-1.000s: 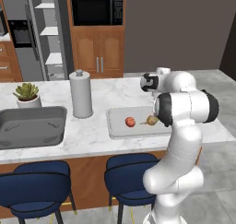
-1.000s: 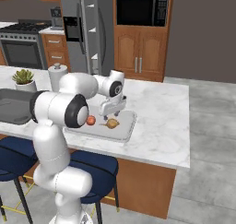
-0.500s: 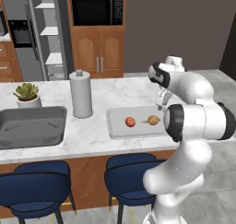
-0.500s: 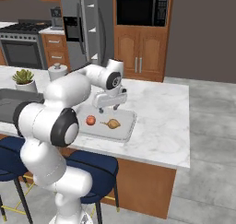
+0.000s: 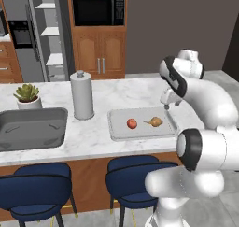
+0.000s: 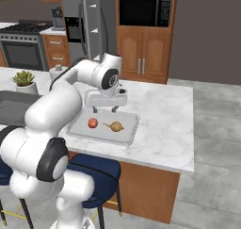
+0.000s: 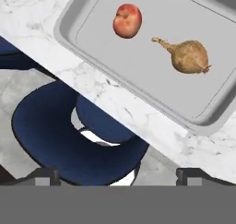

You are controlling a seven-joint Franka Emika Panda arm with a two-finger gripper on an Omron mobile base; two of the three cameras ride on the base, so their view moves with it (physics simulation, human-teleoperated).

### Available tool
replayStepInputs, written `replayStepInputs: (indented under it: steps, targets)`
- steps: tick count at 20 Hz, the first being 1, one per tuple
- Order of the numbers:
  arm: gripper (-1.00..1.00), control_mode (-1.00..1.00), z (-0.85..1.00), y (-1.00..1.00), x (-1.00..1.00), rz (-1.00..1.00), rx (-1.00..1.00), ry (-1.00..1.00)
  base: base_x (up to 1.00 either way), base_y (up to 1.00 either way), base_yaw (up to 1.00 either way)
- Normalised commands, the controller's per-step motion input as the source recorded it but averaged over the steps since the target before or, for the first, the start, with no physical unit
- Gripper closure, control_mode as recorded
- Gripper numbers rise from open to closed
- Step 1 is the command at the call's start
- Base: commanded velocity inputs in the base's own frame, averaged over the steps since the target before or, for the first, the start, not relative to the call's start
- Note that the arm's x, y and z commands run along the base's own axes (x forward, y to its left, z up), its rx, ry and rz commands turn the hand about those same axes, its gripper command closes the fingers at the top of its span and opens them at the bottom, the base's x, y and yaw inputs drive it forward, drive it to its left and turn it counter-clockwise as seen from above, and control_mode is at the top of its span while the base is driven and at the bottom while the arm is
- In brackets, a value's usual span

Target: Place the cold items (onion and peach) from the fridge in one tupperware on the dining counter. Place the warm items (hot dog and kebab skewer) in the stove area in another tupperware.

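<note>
So nearest the camera you've got the blue stools (image 5: pixel 135 174) tucked under the overhang of the desk (image 5: pixel 93 135), which is why the hand view catches a stool seat (image 7: pixel 69 135) right below the marble edge.

Next up is the shallow grey container (image 5: pixel 142 124) sitting close to the front edge of the desk. The peach (image 5: pixel 132 123) and the onion (image 5: pixel 156 122) are both lying inside it, side by side but not touching, peach to the left and onion to the right in the left base view. In the hand view they're clear as day: peach (image 7: pixel 127 20), onion (image 7: pixel 189 56) with its stalk pointing toward the peach. So the cold half of the job looks done to me, both in one tub on the dining side.

The gripper (image 6: pixel 105 100) hangs high above the desk, toward the front edge, with nothing in it. Its jaws stand spread wide apart, empty. That fits a hand that has no more business here.

Further back: paper towel roll (image 5: pixel 82 95), sink (image 5: pixel 31 128), little potted plant (image 5: pixel 28 95). Farthest off is the stove (image 6: pixel 21 46), where the hot dog and skewer should be, though I honestly can't make them out at this size.
</note>
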Motion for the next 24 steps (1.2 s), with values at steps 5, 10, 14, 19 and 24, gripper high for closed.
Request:
replayStepInputs:
  steps: [5,10,14,19,24]
  targets:
    - [-1.00,-1.00,0.45,0.14,-0.77,-0.23,-0.05,-0.03,0.00,0.00,0.00]
    - [-1.00,-1.00,0.34,0.12,-0.85,-0.20,-0.01,-0.29,0.00,0.00,0.00]
    - [-1.00,-1.00,0.33,0.18,-0.93,-0.21,-0.03,-0.39,0.00,0.00,0.00]
    - [-1.00,-1.00,0.42,0.26,-0.92,-0.17,-0.13,-0.35,0.00,0.00,0.00]
    - [-1.00,-1.00,0.39,0.49,-0.81,-0.05,-0.21,-0.23,0.00,0.00,0.00]
